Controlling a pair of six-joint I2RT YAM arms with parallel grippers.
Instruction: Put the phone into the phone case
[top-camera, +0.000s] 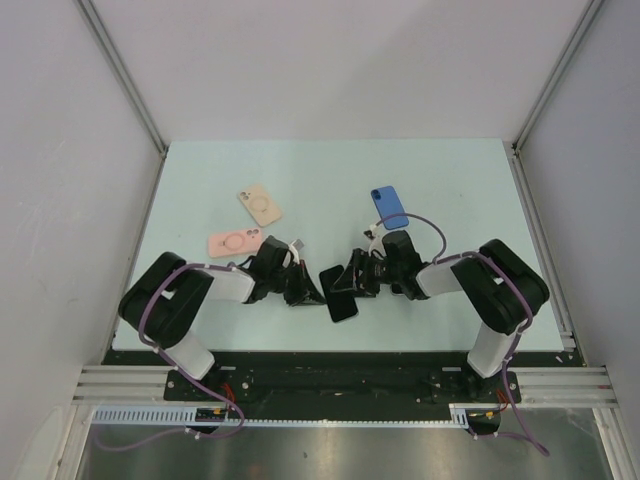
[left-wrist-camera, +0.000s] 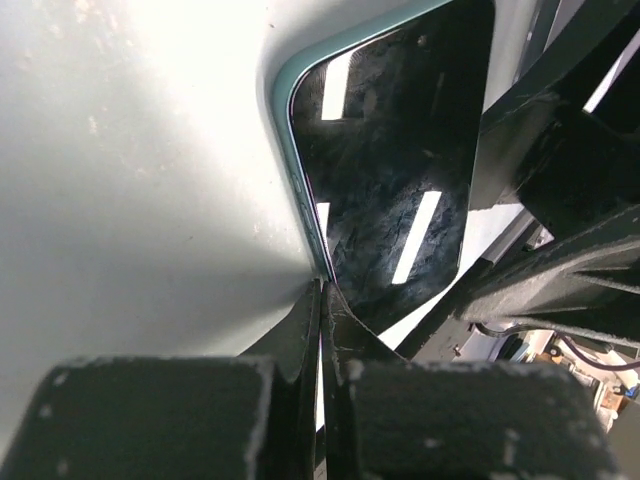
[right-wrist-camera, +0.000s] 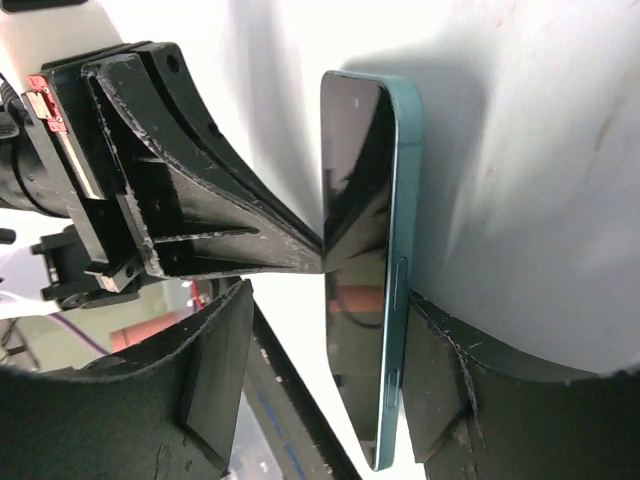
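The phone (top-camera: 342, 300), with a black screen and teal sides, is near the table's front middle, between my two grippers. My left gripper (top-camera: 308, 293) is shut, and its closed tips (left-wrist-camera: 322, 292) touch the long edge of the phone (left-wrist-camera: 400, 170). My right gripper (top-camera: 358, 280) is open around the phone (right-wrist-camera: 365, 250): one finger (right-wrist-camera: 440, 390) rests against the teal side, the other finger (right-wrist-camera: 215, 380) stands well clear of the screen. Three phone cases lie further back: a pink one (top-camera: 235, 243), a beige one (top-camera: 260, 205) and a blue one (top-camera: 390, 207).
The pale table (top-camera: 320, 170) is walled in by grey panels at the left, right and back. The pink case lies just behind my left arm, the blue case just behind my right wrist. Purple cables loop over both arms.
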